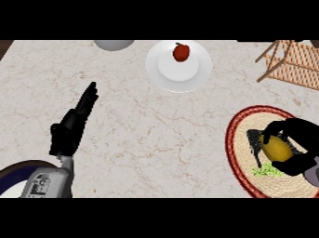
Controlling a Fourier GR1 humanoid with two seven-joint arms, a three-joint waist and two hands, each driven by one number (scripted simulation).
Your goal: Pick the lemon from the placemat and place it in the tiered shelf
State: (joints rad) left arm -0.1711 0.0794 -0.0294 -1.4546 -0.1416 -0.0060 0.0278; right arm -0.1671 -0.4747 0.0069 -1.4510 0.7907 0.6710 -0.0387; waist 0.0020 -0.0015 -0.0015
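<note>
Right hand (300,145) curled round the lemon (277,148), over the placemat (239,139); left hand (72,123) fingers straight, resting on the counter (155,121); shelf (302,65) well apart at upper right.

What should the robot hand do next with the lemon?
Probably lift it. The right robot hand is already curled round the lemon, which sits low over the placemat. The wooden shelf stands farther back, so the lemon must rise first.

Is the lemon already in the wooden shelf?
No, the lemon sits over the placemat, with the right hand curled round it.
</note>
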